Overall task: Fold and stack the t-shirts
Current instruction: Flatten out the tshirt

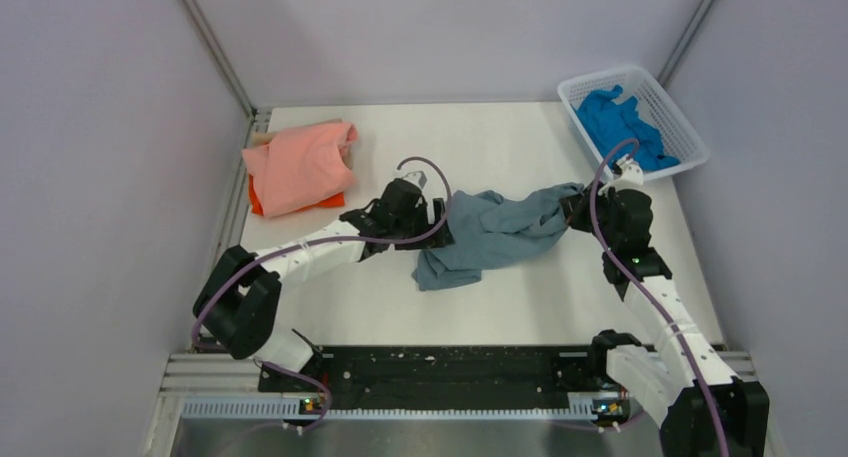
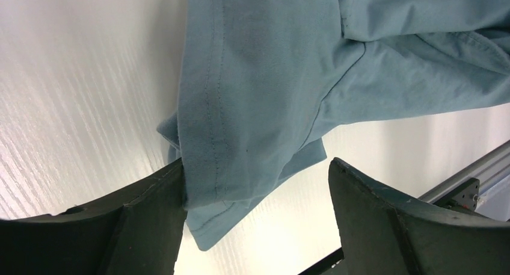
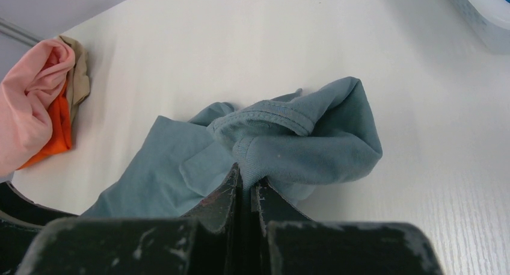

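The grey-blue t-shirt (image 1: pixel 495 232) lies crumpled across the middle of the table. My right gripper (image 1: pixel 578 205) is shut on its collar edge (image 3: pixel 282 148) at the shirt's right end. My left gripper (image 1: pixel 440 222) is open at the shirt's left end, where a hemmed corner (image 2: pixel 240 136) hangs between the fingers against the left finger (image 2: pixel 150 209). The salmon-pink t-shirt (image 1: pixel 300 164) lies folded on the orange one (image 1: pixel 262 202) at the back left. The bright blue t-shirt (image 1: pixel 625 127) sits in the basket.
The white mesh basket (image 1: pixel 690 137) stands at the back right corner. A beige cloth (image 3: pixel 81 70) peeks from under the pink shirt. Grey walls enclose the table on the left, back and right. A black rail (image 1: pixel 440 367) runs along the near edge.
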Robot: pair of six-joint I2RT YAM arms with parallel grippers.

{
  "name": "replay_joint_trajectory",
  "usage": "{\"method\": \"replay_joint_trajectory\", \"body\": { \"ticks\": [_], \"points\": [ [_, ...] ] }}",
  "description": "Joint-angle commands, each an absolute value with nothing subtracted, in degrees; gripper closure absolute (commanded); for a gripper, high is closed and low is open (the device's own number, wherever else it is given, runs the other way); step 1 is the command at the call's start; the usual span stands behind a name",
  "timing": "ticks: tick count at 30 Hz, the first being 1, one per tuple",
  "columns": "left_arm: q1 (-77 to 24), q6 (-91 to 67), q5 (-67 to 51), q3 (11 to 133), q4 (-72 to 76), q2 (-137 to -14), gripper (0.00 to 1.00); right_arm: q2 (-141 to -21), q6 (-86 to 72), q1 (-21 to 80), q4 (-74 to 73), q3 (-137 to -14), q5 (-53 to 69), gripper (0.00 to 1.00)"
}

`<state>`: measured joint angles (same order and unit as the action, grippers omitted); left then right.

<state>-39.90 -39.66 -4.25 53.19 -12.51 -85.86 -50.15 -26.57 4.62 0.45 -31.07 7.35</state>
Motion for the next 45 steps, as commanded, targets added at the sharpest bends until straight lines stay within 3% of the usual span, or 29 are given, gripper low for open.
{"method": "replay_joint_trajectory", "body": {
  "ticks": [1,5,6,9,10,16,21,26,33,39,45],
  "points": [
    [-40.7,-38.25,-3.94,55.64,-11.15,-85.34,0.16,-49.17,-25.65,4.48,3.08,-31.79,7.4,1.0],
    [-40.79,-37.52,0.34,57.9,-11.53,-89.39,0.27,-48.79,-25.74,4.44,3.59,-31.57,8.22,1.0],
    [-40.8,-37.58,1.87,58.97,-12.43,-90.98,0.39,-48.59,-25.75,4.45,3.68,-31.48,8.33,1.0],
    [-40.83,-37.02,-1.25,61.35,-12.9,-94.64,0.9,-48.66,-25.6,4.47,3.69,-31.55,8.54,1.0],
    [-40.81,-36.83,-3.43,61.38,-11.98,-94.95,1.0,-48.79,-25.5,4.48,3.81,-31.55,8.46,1.0],
    [-40.88,-34.13,-3.13,60.19,-9.59,-87.92,1.0,-48.94,-25.56,4.48,3.03,-33.62,8.78,1.0],
    [-41.21,-30.01,5.31,57.9,-7.65,-71.52,1.0,-46.3,-25.8,4.47,2.32,-38.38,9.44,1.0],
    [-41.38,-24.93,6.35,59.49,-6.08,-58.56,1.0,-43.09,-26.81,4.4,2.7,-47.37,15.76,1.0],
    [-41.59,-18.19,-3.12,69.42,-7.95,-48.03,1.0,-38.28,-25.09,4.47,2.72,-67.03,24.2,1.0],
    [-41.58,-13.6,-14.55,83.05,-14.17,-43.58,1.0,-34.77,-21.43,4.46,-3.44,-84.21,23.61,0.99],
    [-41.58,-10.83,-14.02,91.47,-16.86,-43.59,1.0,-35.83,-19.03,4.48,-4.25,-93.44,23.46,0.99]
  ]
}}
